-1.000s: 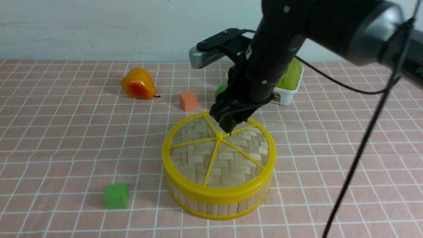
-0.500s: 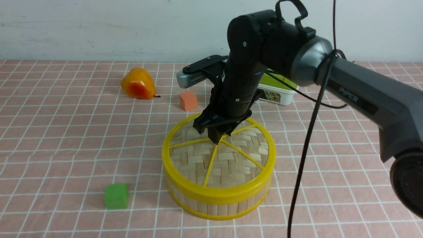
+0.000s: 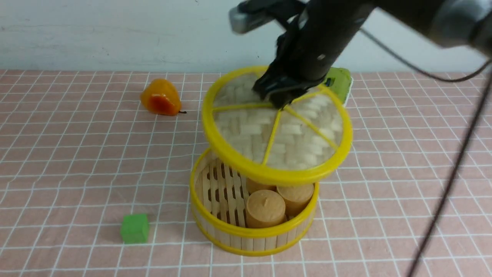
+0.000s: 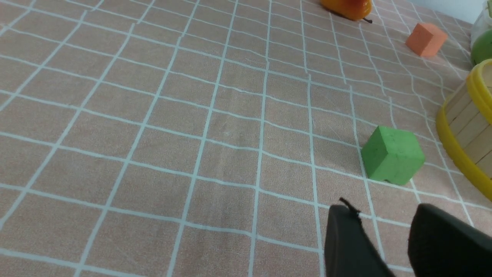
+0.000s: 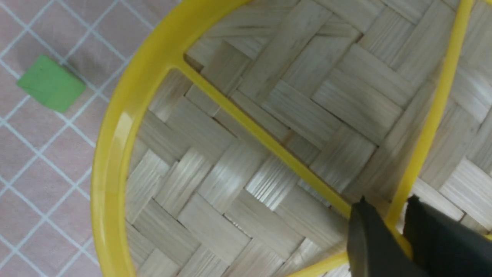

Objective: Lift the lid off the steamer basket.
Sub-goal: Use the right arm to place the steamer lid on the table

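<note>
Lid (image 3: 250, 130): off the steamer basket (image 3: 246, 240) and held in the air by the right gripper (image 3: 278, 102). The jaws are nearly closed, pinching the yellow hub where the spokes meet. The right wrist view confirms it: right gripper (image 5: 396, 231) has both fingers tight on the yellow centre piece of the lid (image 5: 230, 161), one either side. The lid looks tilted, with its right edge lower than its left, and is a bit blurred in the front view.

The basket sits on the checked cloth (image 3: 77, 154) directly below the gripper, a little to its left and nearer the robot. It is open on top. Tan cylinders (image 3: 265, 207) stand inside it on the right half; the slatted floor shows on the left half.

The white box (image 3: 340, 82) with a green lid is just behind the gripper to its right, mostly hidden by the arm. The orange-yellow fruit (image 3: 160, 97) is well to the gripper's left and farther back. The green cube (image 3: 134, 228) is far below, left of the gripper and on the robot's side of the basket.

Left gripper (image 4: 384, 246): fingers apart, cloth visible between them, holding nothing. The green cube (image 4: 392, 159) lies just ahead of its tips, not touching. The basket wall (image 4: 467, 127) is off to one side, and the orange cube (image 4: 426, 38) is well beyond.
</note>
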`<state>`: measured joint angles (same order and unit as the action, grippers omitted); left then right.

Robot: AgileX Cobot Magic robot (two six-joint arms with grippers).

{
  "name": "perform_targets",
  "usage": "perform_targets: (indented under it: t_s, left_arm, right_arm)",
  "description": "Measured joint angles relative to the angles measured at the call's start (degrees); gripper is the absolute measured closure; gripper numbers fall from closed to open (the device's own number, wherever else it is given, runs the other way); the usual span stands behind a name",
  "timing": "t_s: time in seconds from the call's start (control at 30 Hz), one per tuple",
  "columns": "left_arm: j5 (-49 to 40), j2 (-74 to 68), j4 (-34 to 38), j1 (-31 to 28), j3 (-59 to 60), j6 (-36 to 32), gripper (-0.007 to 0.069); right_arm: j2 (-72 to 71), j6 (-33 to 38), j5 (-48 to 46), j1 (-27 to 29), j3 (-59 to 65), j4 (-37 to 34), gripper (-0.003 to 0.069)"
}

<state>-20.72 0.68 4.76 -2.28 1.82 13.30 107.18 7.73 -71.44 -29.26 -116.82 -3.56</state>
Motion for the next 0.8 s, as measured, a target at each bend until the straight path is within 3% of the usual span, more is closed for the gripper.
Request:
perform_targets:
  t_s: [0.1,0.2,0.3,0.4,0.6,0.8]
  left_arm:
    - [0.00,0.00,0.00,0.00,0.00,0.00,0.0386]
    - [0.00,0.00,0.00,0.00,0.00,0.00,0.0386]
    - [0.00,0.00,0.00,0.00,0.00,0.00,0.0386]
    - [0.00,0.00,0.00,0.00,0.00,0.00,0.0386]
    - [0.00,0.00,0.00,0.00,0.00,0.00,0.0386]
    - [0.00,0.00,0.00,0.00,0.00,0.00,0.0386]
  right_arm:
    - [-5.40,0.00,0.00,4.26,5.55,0.82,0.0582]
    - [-10.98,0.00,-0.19,13.35,16.48,1.82,0.0582]
    - [-11.86,0.02,0.07,17.47,22.87,1.82,0.0582]
    - [-11.42,0.02,6.12,21.44,31.60,1.61,0.0582]
    - [-7.09,-0.05,20.59,22.50,39.75,0.76,0.0582]
    - [-0.64,-3.95,27.27,22.50,40.63,0.54,0.0582]
